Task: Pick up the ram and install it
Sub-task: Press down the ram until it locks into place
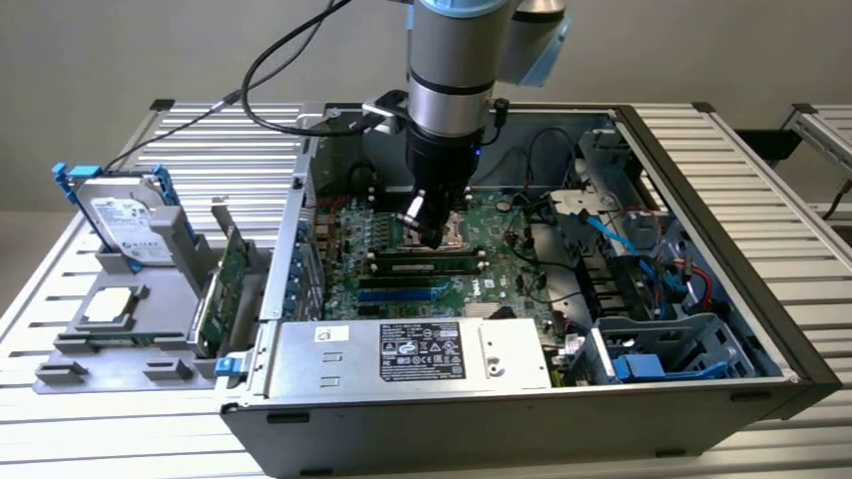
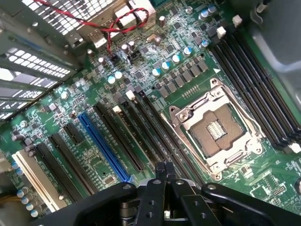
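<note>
Gripper (image 2: pixel 165 170): closed, empty, above memory slots beside CPU socket (image 2: pixel 217 128) | ram (image 1: pixel 426 265): seated in slot just beside socket | long axis: along memory slots (image 2: pixel 124 136)

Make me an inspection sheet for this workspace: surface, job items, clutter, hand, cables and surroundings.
Surface: slatted metal table carrying an open computer case.
Job's things: ram, a green stick lying along the memory slots on the motherboard; cannot tell whether it is fully seated.
Clutter: grey holder at the exterior view's left, with an upright hard drive and an upright expansion card.
Hand: hand shut with nothing between the fingers, low over the motherboard beside the processor socket.
Cables: black cable running to the arm; red wire; blue cables inside the case.
Surroundings: plain wall; second slatted table.
</note>
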`<state>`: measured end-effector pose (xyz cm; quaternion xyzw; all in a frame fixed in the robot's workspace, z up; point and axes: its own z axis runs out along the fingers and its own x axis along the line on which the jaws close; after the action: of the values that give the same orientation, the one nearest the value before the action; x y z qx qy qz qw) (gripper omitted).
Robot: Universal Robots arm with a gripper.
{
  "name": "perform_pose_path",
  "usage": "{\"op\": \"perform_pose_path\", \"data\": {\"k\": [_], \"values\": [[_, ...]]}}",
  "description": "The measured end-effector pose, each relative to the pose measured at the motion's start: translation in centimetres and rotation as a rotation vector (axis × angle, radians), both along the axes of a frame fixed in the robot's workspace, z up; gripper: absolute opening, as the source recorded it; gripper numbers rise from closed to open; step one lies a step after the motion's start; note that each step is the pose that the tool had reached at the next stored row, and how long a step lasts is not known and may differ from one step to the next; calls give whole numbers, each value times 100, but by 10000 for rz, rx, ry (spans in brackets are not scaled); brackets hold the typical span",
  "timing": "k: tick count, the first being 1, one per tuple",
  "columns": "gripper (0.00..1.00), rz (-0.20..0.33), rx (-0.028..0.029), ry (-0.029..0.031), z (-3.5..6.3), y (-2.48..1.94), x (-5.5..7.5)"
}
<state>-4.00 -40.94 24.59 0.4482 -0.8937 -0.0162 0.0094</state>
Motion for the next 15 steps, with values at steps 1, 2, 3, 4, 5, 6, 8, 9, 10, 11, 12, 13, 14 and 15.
{"op": "perform_pose_path", "data": {"k": [1, 2, 3, 4, 5, 6, 8, 9, 10, 11, 12, 13, 14, 15], "values": [[11, -168, 0, 0, 0, 0, 0], [11, -338, 0, 0, -1, 0, 0], [11, -516, 0, 0, -1, 0, 0], [11, -688, 0, 0, -1, 0, 0], [11, -857, -1, 0, -2, 0, 0], [11, -1028, -1, 0, -2, 0, 0], [11, -1366, -1, 0, -3, 0, 0], [11, -1545, 0, 0, -4, 0, 0], [11, -1716, 0, 0, -4, 0, 0], [11, -1885, 0, 0, -5, 0, 0], [11, -2054, -1, 0, -5, 0, 0], [11, -2225, 0, 0, -6, 0, 0], [11, -2396, 0, 0, -6, 0, 0], [11, -2568, 0, 0, -7, 0, 0]]}}
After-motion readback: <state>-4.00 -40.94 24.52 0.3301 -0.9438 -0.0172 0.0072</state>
